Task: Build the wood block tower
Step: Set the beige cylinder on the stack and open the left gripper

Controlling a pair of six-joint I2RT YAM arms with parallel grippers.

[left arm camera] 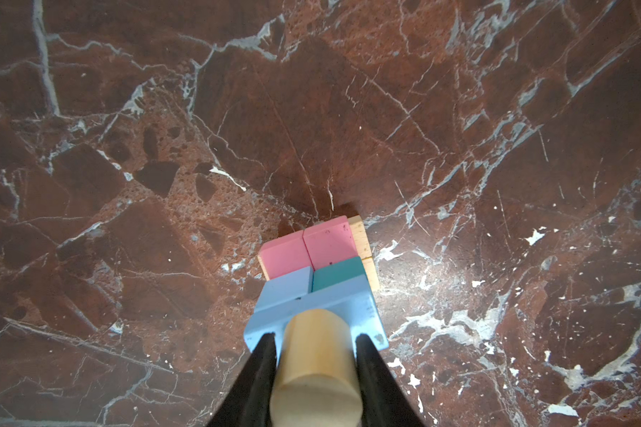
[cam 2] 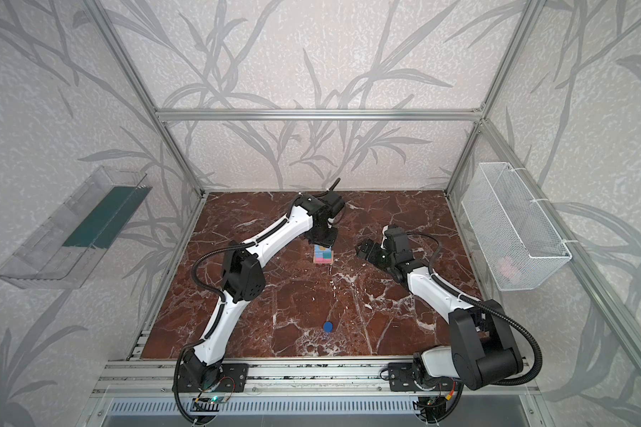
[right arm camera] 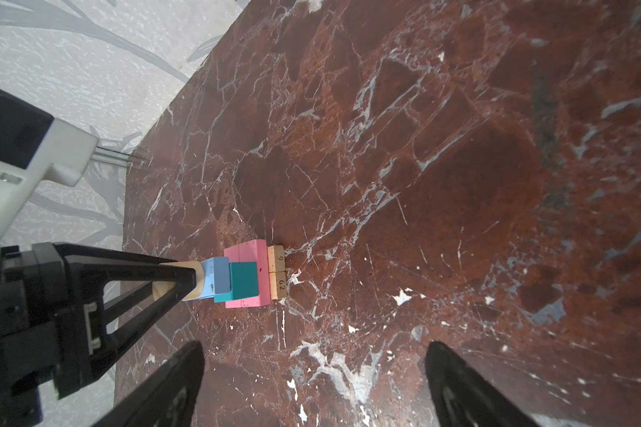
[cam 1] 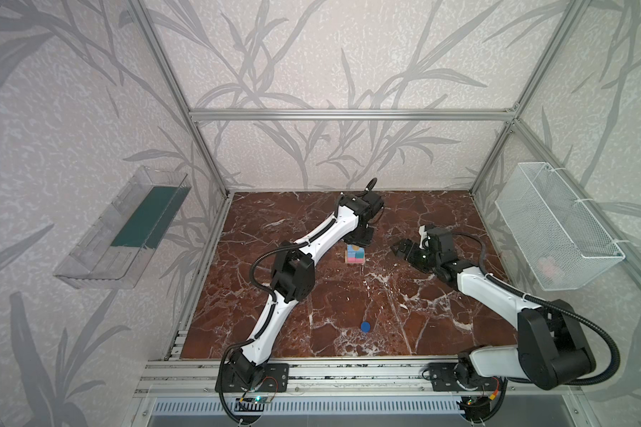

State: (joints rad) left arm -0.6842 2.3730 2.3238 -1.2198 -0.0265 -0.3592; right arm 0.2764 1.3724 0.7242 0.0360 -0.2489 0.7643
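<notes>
In both top views the tower (cam 1: 355,256) (cam 2: 323,256) stands on the table (cam 1: 348,303) just below the frame's centre. The left gripper (cam 1: 359,242) is over its far edge, the right gripper (cam 1: 400,250) is to its right and apart from it, and a loose cylinder (cam 1: 365,326) (cam 2: 328,326) is alone below it, near the table's front edge. A tray (cam 1: 123,229) hangs at mid-left of the frame and a basket (cam 1: 555,225) at mid-right. In the left wrist view, bottom centre, the gripped cylinder (left arm camera: 315,366) stands between the jaws on the tower's topmost block (left arm camera: 334,303), above the upper bars (left arm camera: 304,251), which lie on the lower bars (left arm camera: 359,236).
</notes>
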